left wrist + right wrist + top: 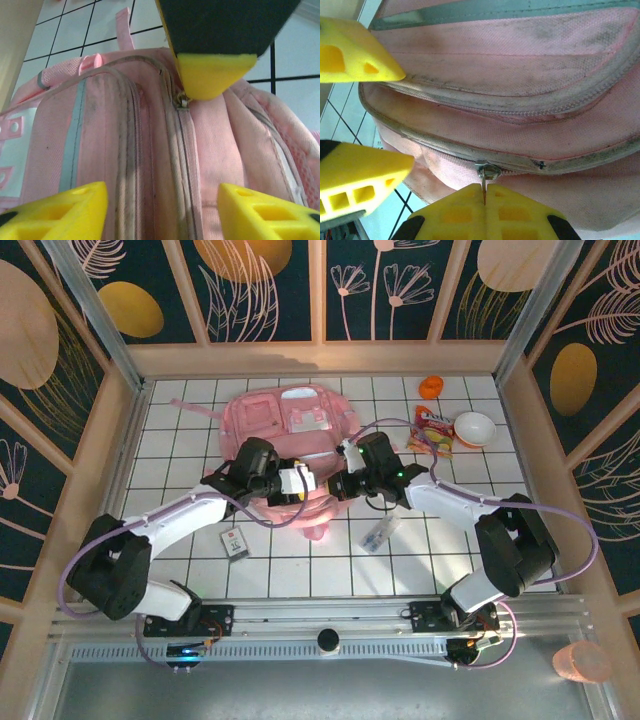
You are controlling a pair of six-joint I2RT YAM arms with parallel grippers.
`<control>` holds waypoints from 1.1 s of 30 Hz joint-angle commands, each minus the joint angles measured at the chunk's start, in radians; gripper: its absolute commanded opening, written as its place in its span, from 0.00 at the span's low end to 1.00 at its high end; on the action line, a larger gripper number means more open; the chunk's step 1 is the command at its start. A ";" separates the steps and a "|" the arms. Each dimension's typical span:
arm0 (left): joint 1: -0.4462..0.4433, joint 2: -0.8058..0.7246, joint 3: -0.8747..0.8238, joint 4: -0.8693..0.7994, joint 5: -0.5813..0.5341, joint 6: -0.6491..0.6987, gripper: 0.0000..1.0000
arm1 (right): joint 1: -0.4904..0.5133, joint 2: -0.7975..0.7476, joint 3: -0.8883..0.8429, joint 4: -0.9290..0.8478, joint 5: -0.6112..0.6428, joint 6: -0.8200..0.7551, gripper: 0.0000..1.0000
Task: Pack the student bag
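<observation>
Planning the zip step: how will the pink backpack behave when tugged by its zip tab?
Probably floppy: the backpack sags in folds, so tugging the zip tab may bunch it rather than open it. Likely light enough to slide on the smooth tiled table.

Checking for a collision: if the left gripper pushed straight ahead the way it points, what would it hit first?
Most likely the bag, whose zipped edge lies just ahead of the open left gripper. The right gripper, pinching the zip pull, sits beyond; depth is unclear.
</observation>
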 commanded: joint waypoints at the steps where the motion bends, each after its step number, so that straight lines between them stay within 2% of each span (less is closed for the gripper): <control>1: -0.020 0.040 0.022 0.088 -0.041 -0.024 0.68 | 0.012 -0.003 0.032 -0.009 0.007 -0.005 0.00; 2: -0.023 0.054 0.026 0.104 -0.063 -0.028 0.72 | 0.012 -0.007 0.030 -0.007 0.004 -0.004 0.00; 5: -0.039 0.102 0.042 0.152 -0.130 -0.032 0.74 | 0.014 -0.019 0.025 -0.001 -0.005 -0.002 0.00; 8: -0.043 0.161 0.071 0.168 -0.165 -0.031 0.69 | 0.013 -0.029 0.021 0.002 -0.009 -0.003 0.00; 9: -0.043 0.175 0.084 0.149 -0.169 -0.028 0.62 | 0.012 -0.032 0.020 0.000 -0.005 -0.004 0.00; 10: -0.043 0.184 0.096 0.135 -0.181 -0.031 0.45 | 0.009 -0.034 0.017 -0.006 0.003 -0.001 0.00; 11: -0.042 0.183 0.099 0.124 -0.188 -0.042 0.24 | 0.002 -0.034 0.014 -0.015 0.017 0.004 0.00; 13: -0.040 0.149 0.079 0.119 -0.182 -0.041 0.01 | -0.014 -0.031 0.002 -0.030 0.041 0.007 0.00; 20: -0.014 -0.021 -0.007 0.086 -0.064 -0.056 0.00 | -0.086 -0.028 -0.028 -0.048 0.113 -0.017 0.00; 26: 0.031 -0.092 -0.037 0.065 -0.072 -0.069 0.00 | -0.165 -0.033 -0.006 -0.082 0.145 -0.057 0.00; 33: 0.055 -0.097 -0.029 0.048 -0.088 -0.068 0.00 | -0.167 -0.062 0.013 -0.130 0.166 -0.060 0.00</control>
